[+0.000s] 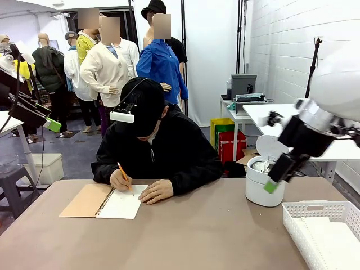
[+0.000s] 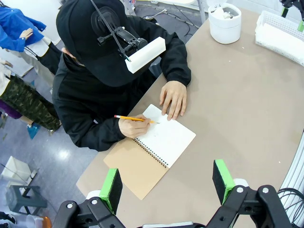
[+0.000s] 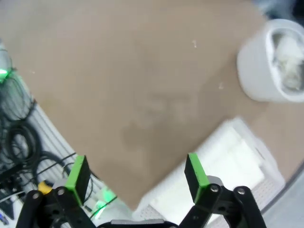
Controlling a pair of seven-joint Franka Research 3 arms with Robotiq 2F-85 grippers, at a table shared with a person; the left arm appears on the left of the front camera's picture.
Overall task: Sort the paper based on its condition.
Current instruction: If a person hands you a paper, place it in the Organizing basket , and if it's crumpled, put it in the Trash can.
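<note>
Across the table a person writes with a pencil on the white page of a spiral notebook (image 1: 104, 201), also seen from the left wrist as the notebook (image 2: 156, 147). Crumpled paper (image 3: 287, 54) fills the white round bin (image 1: 261, 188). Smooth white sheets (image 3: 223, 166) lie in the white basket (image 1: 315, 206). My right gripper (image 1: 273, 183) hangs blurred beside the bin, open and holding nothing, as the right gripper (image 3: 137, 173) shows over bare table. My left gripper (image 2: 167, 183) stands open high above the table's near edge, with nothing between its fingers.
The person's hands (image 2: 173, 97) rest on the notebook. From the left wrist, the bin (image 2: 224, 21) and basket (image 2: 280, 35) stand at the table's far end. Cables (image 3: 19, 142) hang past the table edge under the right wrist. Bare brown tabletop (image 1: 197, 230) lies between notebook and basket.
</note>
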